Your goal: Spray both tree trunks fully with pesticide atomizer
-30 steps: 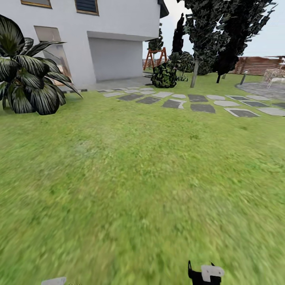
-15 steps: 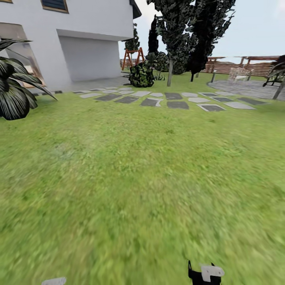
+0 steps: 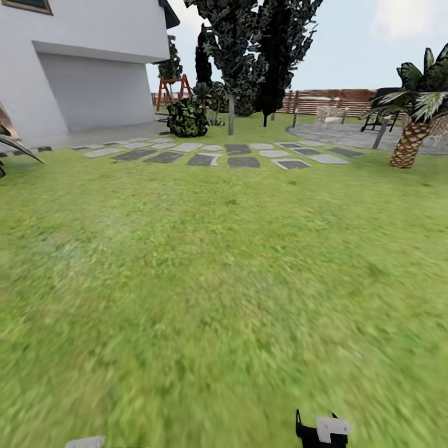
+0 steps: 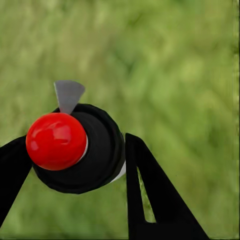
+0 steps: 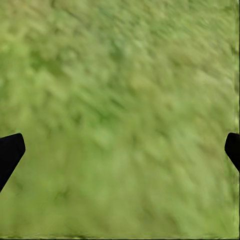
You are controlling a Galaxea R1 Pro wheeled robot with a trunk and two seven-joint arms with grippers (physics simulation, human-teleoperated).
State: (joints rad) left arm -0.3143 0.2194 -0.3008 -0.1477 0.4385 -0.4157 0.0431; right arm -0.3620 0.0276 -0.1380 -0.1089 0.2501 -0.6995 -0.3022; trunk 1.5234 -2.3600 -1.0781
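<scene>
In the left wrist view my left gripper (image 4: 70, 152) is shut on the pesticide atomizer (image 4: 85, 150), a round black body with a glossy red cap and a small grey nozzle, its black fingers (image 4: 150, 200) pressing on either side. It hangs over blurred grass. My right gripper (image 5: 120, 150) is open, its two black fingertips far apart with nothing but grass floor (image 5: 120, 100) between them. Part of the right arm's end (image 3: 322, 429) pokes in at the head view's lower edge. The two trees and their trunks are in view.
Green lawn (image 3: 205, 280) stretches ahead to grey stepping stones (image 3: 205, 158). A white house (image 3: 81, 68) stands far left, dark trees (image 3: 249, 50) and a shrub (image 3: 186, 118) behind the stones, a short palm (image 3: 414, 130) and round stone paving (image 3: 348, 134) at right, a brown fence (image 3: 330, 99) beyond.
The head camera has swung right: the house and broad-leaved plant slid off to the left and the palm came into view. Both grippers look unchanged.
</scene>
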